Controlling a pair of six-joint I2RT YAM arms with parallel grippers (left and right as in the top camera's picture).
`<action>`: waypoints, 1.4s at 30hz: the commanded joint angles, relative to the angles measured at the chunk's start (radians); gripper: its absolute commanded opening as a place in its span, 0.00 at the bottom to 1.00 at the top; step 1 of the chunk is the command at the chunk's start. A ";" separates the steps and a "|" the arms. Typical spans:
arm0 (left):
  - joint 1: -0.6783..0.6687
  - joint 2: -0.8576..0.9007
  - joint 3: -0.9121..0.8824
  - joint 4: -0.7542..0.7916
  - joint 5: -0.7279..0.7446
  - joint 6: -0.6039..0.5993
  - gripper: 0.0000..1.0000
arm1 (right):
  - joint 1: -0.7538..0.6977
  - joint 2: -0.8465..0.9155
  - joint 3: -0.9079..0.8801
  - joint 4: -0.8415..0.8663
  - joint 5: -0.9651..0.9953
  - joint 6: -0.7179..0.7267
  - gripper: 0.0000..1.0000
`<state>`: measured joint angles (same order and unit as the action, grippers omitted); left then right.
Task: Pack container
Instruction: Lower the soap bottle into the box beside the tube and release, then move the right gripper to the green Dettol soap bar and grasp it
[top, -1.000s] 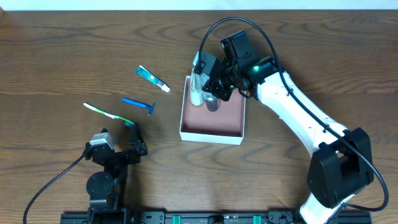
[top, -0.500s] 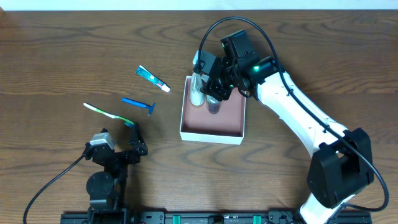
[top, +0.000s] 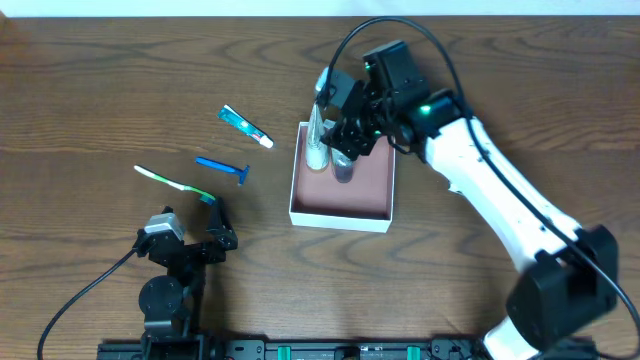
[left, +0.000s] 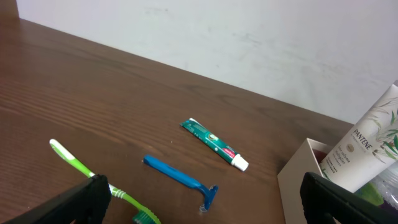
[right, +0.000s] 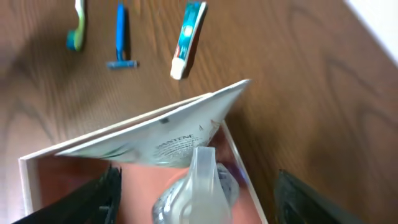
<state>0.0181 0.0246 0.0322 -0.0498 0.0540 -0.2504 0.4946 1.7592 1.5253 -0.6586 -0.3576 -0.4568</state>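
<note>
A dark brown wooden table (top: 100, 80) with a bold swirling grain is filling the overhead view, and a plain white wall (left: 249, 37) is rising just behind its far edge. The container (top: 340, 220) is sitting right of the table's middle, its thin white walls framing a reddish-brown floor. A white shampoo tube (top: 316, 140) is leaning inside it, cap down on the floor and flat end sticking up over the far left corner, and a small clear bottle (top: 344, 168) is standing just beside the tube. The right claw (top: 340, 140) is hovering over that corner with its fingers spread wide on either side of the two items, gripping neither. On the bare wood to the left of the box, a small toothpaste tube (top: 245, 127), a blue razor (top: 222, 167) and a green and white toothbrush (top: 172, 182) are lying apart from each other. The left claw (top: 218, 225) is waiting near the table's front edge, close to the toothbrush's bristled end, released and holding nothing.
</note>
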 joint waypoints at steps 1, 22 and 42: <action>0.005 -0.001 -0.028 -0.015 0.010 0.003 0.98 | -0.005 -0.101 0.032 -0.020 0.011 0.076 0.78; 0.005 -0.001 -0.028 -0.015 0.010 0.003 0.98 | -0.289 -0.235 -0.091 -0.484 0.481 1.013 0.96; 0.005 -0.001 -0.028 -0.015 0.010 0.003 0.98 | -0.438 -0.235 -0.465 -0.156 0.453 1.106 0.99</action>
<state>0.0181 0.0246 0.0322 -0.0498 0.0540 -0.2504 0.0673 1.5253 1.0809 -0.8402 0.0769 0.6365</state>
